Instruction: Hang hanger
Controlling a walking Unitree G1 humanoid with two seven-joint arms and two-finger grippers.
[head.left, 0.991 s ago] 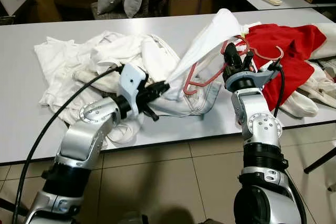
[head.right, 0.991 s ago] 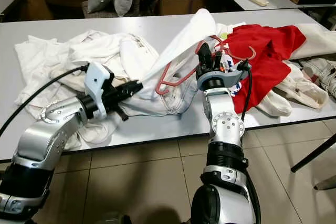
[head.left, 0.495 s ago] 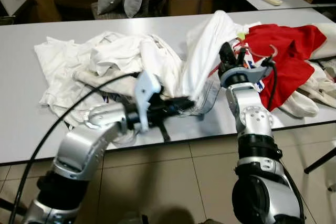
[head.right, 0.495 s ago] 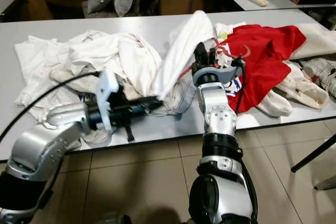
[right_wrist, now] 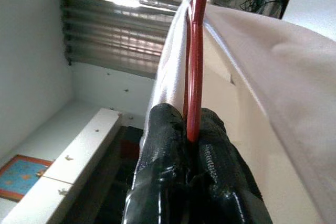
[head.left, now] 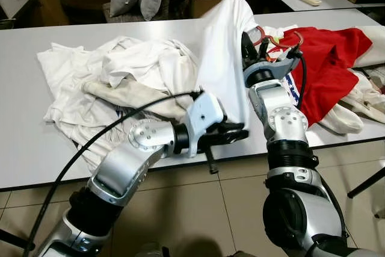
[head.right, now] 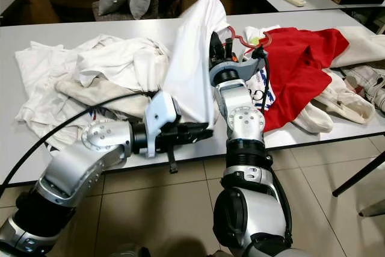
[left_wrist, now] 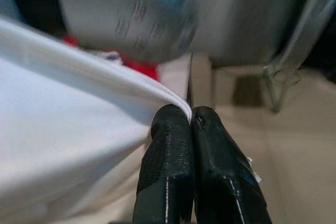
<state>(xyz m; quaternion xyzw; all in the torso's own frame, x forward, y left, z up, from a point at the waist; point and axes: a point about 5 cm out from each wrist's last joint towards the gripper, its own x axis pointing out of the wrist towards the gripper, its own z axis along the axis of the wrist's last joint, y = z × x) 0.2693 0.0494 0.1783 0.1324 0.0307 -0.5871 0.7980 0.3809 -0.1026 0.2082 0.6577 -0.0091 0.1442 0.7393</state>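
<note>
Since a second ago, left gripper (head.left: 236, 135) pulled the white shirt (head.left: 219, 58) hem rightward, still pinching it; right gripper (head.left: 248, 49), clamped on the red hanger (head.right: 243, 38), held it above the table (head.left: 24, 118), shirt now draped.

Left claw (left_wrist: 190, 121) clamped closed, arm reaching rightward; right claw (right_wrist: 188, 124) pinched closed, forearm upright.
</note>
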